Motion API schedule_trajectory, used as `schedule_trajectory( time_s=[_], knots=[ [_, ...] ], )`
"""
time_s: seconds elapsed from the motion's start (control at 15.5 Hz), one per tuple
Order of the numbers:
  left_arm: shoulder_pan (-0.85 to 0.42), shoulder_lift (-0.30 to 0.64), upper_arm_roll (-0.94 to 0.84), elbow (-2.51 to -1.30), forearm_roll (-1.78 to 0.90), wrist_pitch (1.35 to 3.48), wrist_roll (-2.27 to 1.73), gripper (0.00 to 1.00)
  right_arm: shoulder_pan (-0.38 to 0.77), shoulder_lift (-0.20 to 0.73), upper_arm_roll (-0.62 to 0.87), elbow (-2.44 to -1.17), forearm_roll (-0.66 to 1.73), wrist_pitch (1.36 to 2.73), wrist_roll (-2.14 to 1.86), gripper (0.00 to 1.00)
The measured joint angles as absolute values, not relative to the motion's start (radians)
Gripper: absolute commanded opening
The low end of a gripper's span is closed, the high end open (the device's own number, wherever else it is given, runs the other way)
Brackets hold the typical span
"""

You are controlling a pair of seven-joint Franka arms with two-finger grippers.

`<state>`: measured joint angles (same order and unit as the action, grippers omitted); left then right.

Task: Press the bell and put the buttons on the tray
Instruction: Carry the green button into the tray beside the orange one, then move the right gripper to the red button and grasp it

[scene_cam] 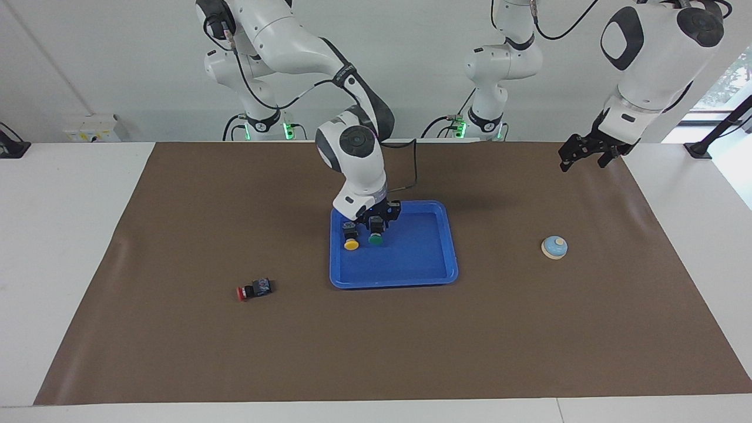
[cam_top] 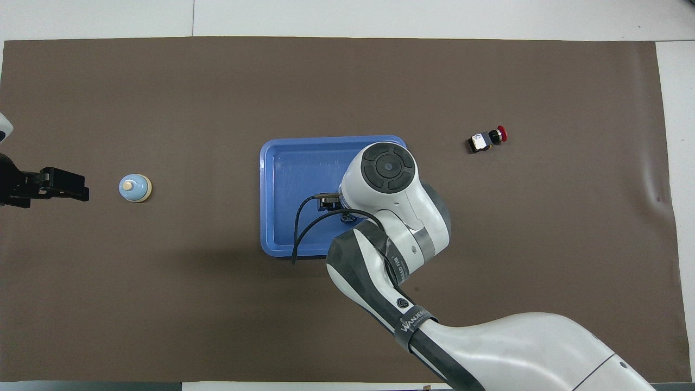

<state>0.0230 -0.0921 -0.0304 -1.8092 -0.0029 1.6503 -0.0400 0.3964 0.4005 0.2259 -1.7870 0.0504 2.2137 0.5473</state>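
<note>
The blue tray (scene_cam: 411, 258) lies mid-table. In it the yellow button (scene_cam: 351, 242) lies at the side toward the right arm's end. My right gripper (scene_cam: 376, 225) is low in the tray beside it, fingers opening just above the green button (scene_cam: 375, 239), whose cap points away from the robots. In the overhead view the right arm hides both buttons and part of the tray (cam_top: 282, 184). The red button (scene_cam: 254, 289) (cam_top: 487, 140) lies on its side on the mat toward the right arm's end. The bell (scene_cam: 554, 247) (cam_top: 134, 188) stands toward the left arm's end. My left gripper (scene_cam: 583, 157) (cam_top: 65, 187) waits open, raised above the mat.
A brown mat (scene_cam: 176, 235) covers the table, with white table surface (scene_cam: 64, 235) showing at both ends. A black cable (cam_top: 299, 228) from the right wrist hangs over the tray's near rim.
</note>
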Motion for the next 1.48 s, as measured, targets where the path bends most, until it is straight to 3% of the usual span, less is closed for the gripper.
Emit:
schedule_trajectory(
  time_s=[0.19, 0.58, 1.1, 1.48],
  knots=[
    [0.023, -0.092, -0.030, -1.809, -0.003, 1.650, -0.040, 1.00, 0.374, 0.372, 0.217, -1.764, 0.023, 2.157, 0.549, 1.00],
    [0.023, -0.092, -0.030, -1.809, -0.003, 1.650, -0.040, 1.00, 0.110, 0.269, 0.211, -1.752, 0.019, 2.078, 0.468, 1.00],
    [0.023, -0.092, -0.030, -1.809, -0.003, 1.650, -0.040, 1.00, 0.001, 0.308, 0.207, -1.759, 0.019, 2.123, 0.466, 1.00],
    [0.023, -0.092, -0.030, -1.809, -0.003, 1.650, -0.040, 1.00, -0.056, 0.276, 0.207, -1.757, 0.020, 2.117, 0.433, 1.00]
  ],
)
